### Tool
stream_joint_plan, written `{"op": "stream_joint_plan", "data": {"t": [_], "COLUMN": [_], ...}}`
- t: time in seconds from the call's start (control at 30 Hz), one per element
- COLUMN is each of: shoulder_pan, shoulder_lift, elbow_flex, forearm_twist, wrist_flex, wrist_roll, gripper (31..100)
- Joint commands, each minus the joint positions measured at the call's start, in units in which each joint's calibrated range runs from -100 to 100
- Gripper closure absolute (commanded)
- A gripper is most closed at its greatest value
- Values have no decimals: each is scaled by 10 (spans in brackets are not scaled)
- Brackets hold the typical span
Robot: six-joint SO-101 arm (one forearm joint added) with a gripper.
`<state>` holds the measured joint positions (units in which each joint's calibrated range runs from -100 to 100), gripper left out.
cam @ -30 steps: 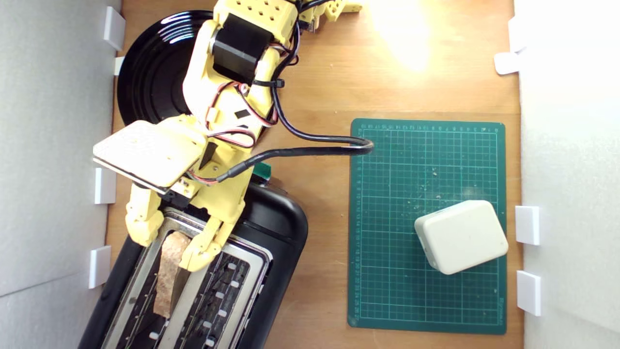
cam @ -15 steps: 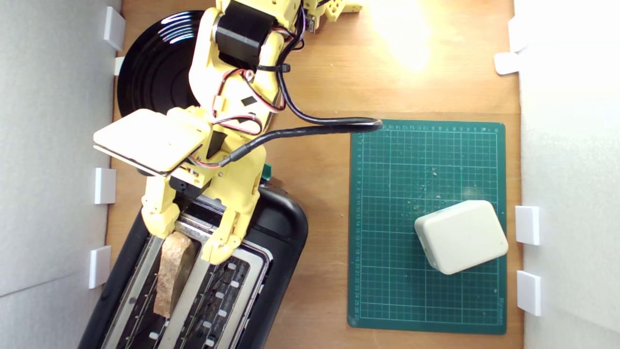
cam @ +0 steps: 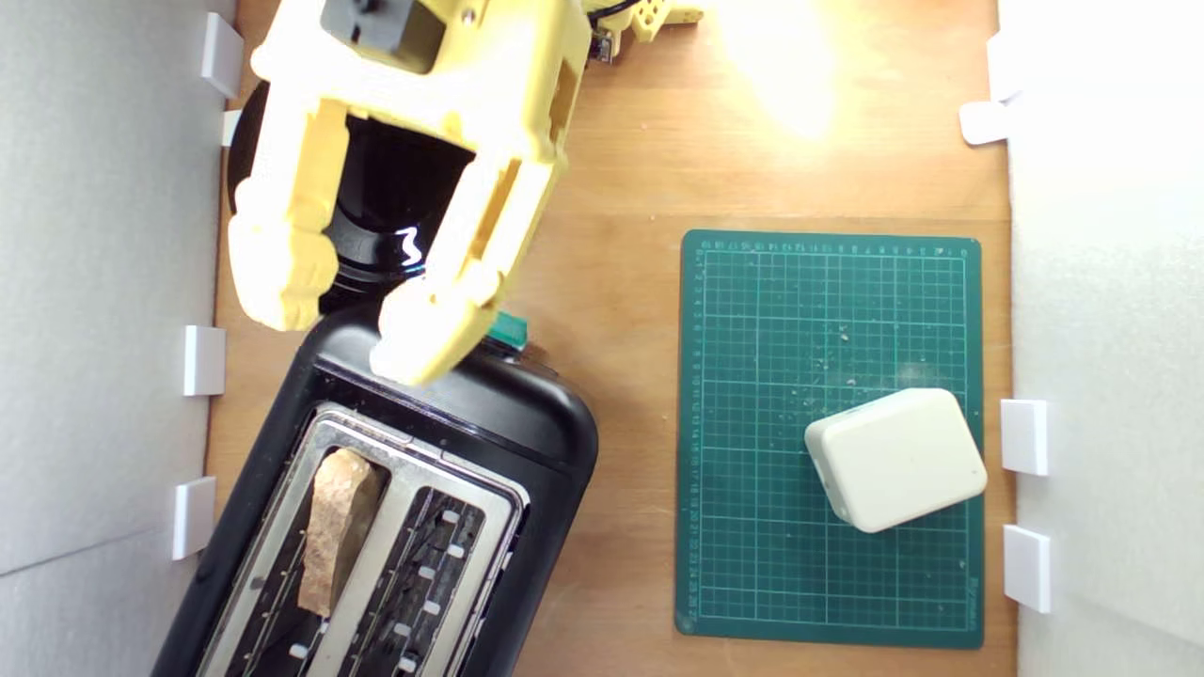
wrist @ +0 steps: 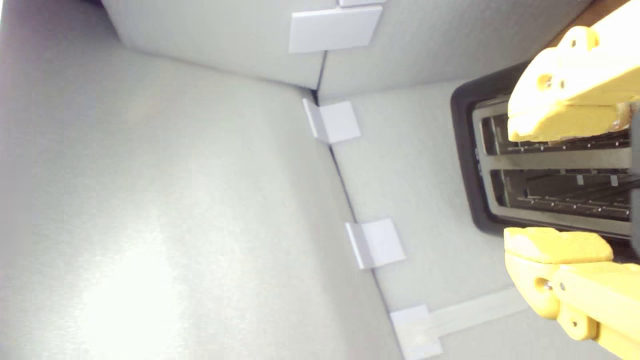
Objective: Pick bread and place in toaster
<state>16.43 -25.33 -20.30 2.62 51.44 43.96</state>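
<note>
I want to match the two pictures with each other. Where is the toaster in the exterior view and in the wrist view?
Exterior view: the toaster lies at the lower left of the picture, the bread standing in its slot on the exterior view's left.
Wrist view: the toaster shows between the open gripper's two yellow fingers, beside the grey wall; a bit of the bread shows behind the upper finger.
Shared landmark: the silver top plate with its two slots.

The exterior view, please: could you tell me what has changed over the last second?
The gripper has lifted off the toaster and drawn back toward the black plate, jaws open and empty. The bread stays standing in the same slot; the toaster, cream box and green mat have not moved.
</note>
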Motion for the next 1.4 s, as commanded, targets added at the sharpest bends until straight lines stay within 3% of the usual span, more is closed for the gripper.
{"op": "stream_joint_plan", "data": {"t": [0.0, 0.17, 0.33, 0.47, 0.73, 1.0, 1.37], "shoulder_pan": [-51, -114, -193, -224, -270, -309, -302], "shoulder_lift": [-50, -81, -111, -147, -227, -341, -550], "elbow_flex": [6, 14, 59, 124, 245, 446, 744], "forearm_twist": [3, 8, 66, 69, 66, 64, 73], "wrist_flex": [-4, -2, -2, -3, -5, -6, -4], "wrist_roll": [-53, -162, -246, -287, -331, -357, -394], "gripper": [707, 776, 779, 779, 905, 913, 913]}}
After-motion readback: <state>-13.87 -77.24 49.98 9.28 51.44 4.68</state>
